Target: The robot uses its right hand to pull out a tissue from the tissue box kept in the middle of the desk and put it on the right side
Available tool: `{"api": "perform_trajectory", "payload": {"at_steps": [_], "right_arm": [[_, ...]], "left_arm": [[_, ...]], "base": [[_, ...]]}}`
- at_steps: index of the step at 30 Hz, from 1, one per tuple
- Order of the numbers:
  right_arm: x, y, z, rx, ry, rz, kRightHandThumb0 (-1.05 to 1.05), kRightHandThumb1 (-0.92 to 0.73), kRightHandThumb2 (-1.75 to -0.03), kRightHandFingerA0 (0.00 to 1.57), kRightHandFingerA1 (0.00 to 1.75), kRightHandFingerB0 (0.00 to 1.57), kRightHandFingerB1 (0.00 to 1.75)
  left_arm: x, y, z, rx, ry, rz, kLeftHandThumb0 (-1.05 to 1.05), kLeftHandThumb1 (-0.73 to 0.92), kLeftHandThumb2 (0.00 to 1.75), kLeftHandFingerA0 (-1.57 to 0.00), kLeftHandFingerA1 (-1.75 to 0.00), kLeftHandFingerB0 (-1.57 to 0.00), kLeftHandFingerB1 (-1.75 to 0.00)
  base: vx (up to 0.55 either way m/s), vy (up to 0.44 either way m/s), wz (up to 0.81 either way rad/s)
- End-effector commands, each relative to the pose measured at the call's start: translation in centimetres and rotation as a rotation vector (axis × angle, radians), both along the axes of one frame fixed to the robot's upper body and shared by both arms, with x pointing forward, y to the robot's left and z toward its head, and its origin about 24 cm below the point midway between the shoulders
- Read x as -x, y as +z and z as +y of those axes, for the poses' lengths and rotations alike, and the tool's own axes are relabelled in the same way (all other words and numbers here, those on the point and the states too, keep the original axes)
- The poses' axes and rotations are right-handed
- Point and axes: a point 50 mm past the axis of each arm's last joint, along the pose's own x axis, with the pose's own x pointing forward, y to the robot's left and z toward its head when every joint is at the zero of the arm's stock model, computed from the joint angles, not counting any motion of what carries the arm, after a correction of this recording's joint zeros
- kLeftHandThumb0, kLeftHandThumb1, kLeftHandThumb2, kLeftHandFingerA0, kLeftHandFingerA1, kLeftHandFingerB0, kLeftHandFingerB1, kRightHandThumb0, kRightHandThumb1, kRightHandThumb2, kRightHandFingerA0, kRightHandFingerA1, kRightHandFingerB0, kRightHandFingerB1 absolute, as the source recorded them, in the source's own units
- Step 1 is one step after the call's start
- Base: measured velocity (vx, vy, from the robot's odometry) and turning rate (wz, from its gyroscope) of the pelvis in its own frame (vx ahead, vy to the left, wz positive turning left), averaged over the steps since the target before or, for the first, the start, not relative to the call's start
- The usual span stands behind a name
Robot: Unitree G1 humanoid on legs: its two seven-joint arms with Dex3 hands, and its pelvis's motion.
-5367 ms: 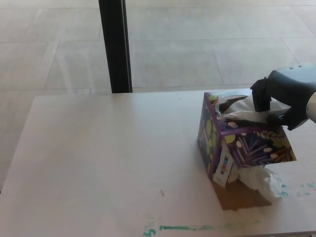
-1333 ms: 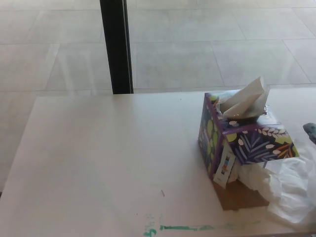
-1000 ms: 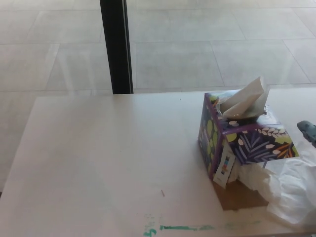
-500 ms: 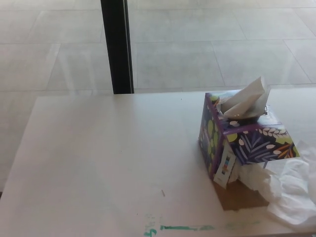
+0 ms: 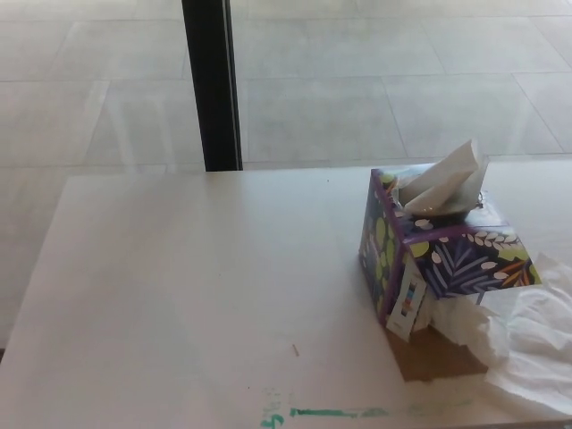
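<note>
1. Bench (image 5: 197,295): your work surface, mostly bare.
2. Tissue box (image 5: 438,255): stands right of centre, the next sheet (image 5: 444,179) upright and ready.
3. Pulled tissue (image 5: 527,344): lies crumpled just right of the box, judged delivered.
4. Neither robot hand shows; you cannot tell their state.

Bright daylight, soft focus, pale washed-out tones
</note>
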Motion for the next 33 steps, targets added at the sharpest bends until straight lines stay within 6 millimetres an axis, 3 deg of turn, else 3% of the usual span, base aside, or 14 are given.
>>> {"api": "perform_trajectory", "payload": {"at_steps": [1, 2, 6, 9, 13, 18, 21, 22, 23, 25, 29, 30, 31, 33], "right_arm": [[16.7, -11.3, -5.5, -0.847, -0.738, -0.743, -0.6, -0.35, -0.84, 0.71, 0.84, 0.48, 0.68], [17.3, -12.7, -5.2, -0.896, -0.804, -0.764, -0.71, -0.54, -0.57, 0.63, 0.87, 0.5, 0.65], [19.4, -16.4, -3.9, -0.943, -0.973, -0.743, -0.69, -0.53, -0.57, 0.71, 0.94, 0.49, 0.7], [20.2, -17.4, -3.5, -0.958, -1.025, -0.688, -0.73, -0.52, -0.57, 0.53, 1.04, 0.51, 0.72], [21.8, -18.8, -3.1, -0.999, -1.14, -0.699, -0.69, -0.53, -0.57, 0.98, 1.1, 0.7, 0.79], [22.4, -19.6, -2.9, -1.128, -1.191, -0.7, -0.69, -0.56, -0.57, 1.04, 0.99, 0.75, 0.78], [22.0, -20.4, -2.5, -1.26, -1.281, -0.751, -0.7, -0.56, -0.57, 0.95, 0.86, 0.66, 0.81], [21.9, -20.5, -2.5, -1.29, -1.303, -0.757, -0.7, -0.56, -0.57, 0.97, 0.88, 0.68, 0.83], [21.6, -20.8, -2.3, -1.331, -1.305, -0.781, -0.66, -0.54, -0.57, 0.98, 0.92, 0.76, 0.88], [21.1, -21.1, -1.8, -1.367, -1.265, -0.767, -0.65, -0.51, -0.56, 1.09, 0.94, 0.75, 0.81], [20.4, -21.6, -1.0, -1.41, -1.196, -0.71, -0.68, -0.5, -0.54, 1.06, 0.9, 0.79, 0.78], [20.3, -21.6, -0.8, -1.431, -1.179, -0.699, -0.66, -0.33, -0.87, 1.0, 0.94, 0.62, 0.76], [20.2, -21.7, -0.7, -1.441, -1.17, -0.689, -0.7, -0.47, -0.55, 1.03, 0.88, 0.59, 0.74], [19.9, -21.8, -0.4, -1.43, -1.146, -0.655, -0.69, -0.48, -0.55, 1.01, 0.86, 0.67, 0.76]], "left_arm": [[0.1, 0.5, 0.6, -0.028, 0.006, -0.008, -0.88, 0.76, 0.85, -0.56, -0.53, -0.43, -0.47], [0.1, 0.5, 0.6, -0.029, 0.004, -0.003, -0.83, 0.92, 0.68, -0.6, -0.47, -0.48, -0.41], [0.4, 0.4, 0.4, -0.027, 0.0, 0.013, -0.85, 0.91, 0.68, -0.6, -0.5, -0.49, -0.43], [0.3, 0.4, 0.4, -0.025, 0.006, 0.008, -0.84, 0.92, 0.68, -0.62, -0.49, -0.49, -0.43], [0.3, 0.4, 0.4, -0.028, 0.001, 0.008, -0.82, 0.92, 0.68, -0.61, -0.47, -0.49, -0.43], [0.4, 0.3, 0.4, -0.028, -0.005, 0.018, -0.88, 0.76, 0.86, -0.57, -0.52, -0.44, -0.47], [0.2, 0.6, 0.7, -0.033, -0.005, 0.007, -0.89, 0.75, 0.86, -0.56, -0.53, -0.44, -0.48], [0.1, 0.6, 0.7, -0.034, -0.011, 0.008, -0.89, 0.75, 0.86, -0.56, -0.53, -0.44, -0.48], [0.1, 0.5, 0.7, -0.034, -0.015, 0.013, -0.84, 0.92, 0.68, -0.6, -0.47, -0.48, -0.42], [0.1, 0.5, 0.6, -0.036, -0.002, 0.014, -0.82, 0.92, 0.68, -0.63, -0.48, -0.5, -0.42], [0.2, 0.5, 0.6, -0.033, -0.003, 0.011, -0.84, 0.92, 0.68, -0.61, -0.49, -0.49, -0.43], [0.2, 0.5, 0.6, -0.033, -0.007, 0.012, -0.83, 0.92, 0.68, -0.61, -0.48, -0.49, -0.43], [0.2, 0.5, 0.6, -0.034, -0.006, 0.012, -0.83, 0.92, 0.68, -0.62, -0.48, -0.5, -0.43], [0.2, 0.5, 0.6, -0.036, -0.003, 0.007, -0.83, 0.92, 0.68, -0.62, -0.49, -0.5, -0.43]], "base": [[0.0, 0.0, 0.0], [0.0, 0.0, 0.0], [0.0, 0.0, 0.0], [0.0, 0.0, 0.0], [0.0, 0.0, 0.0], [0.0, 0.0, 0.0], [0.0, 0.0, 0.0], [0.0, 0.0, 0.0], [0.0, 0.0, 0.0], [0.0, 0.0, 0.0], [0.0, 0.0, 0.0], [0.0, 0.0, 0.0], [0.0, 0.0, 0.0], [0.0, 0.0, 0.0]]}}
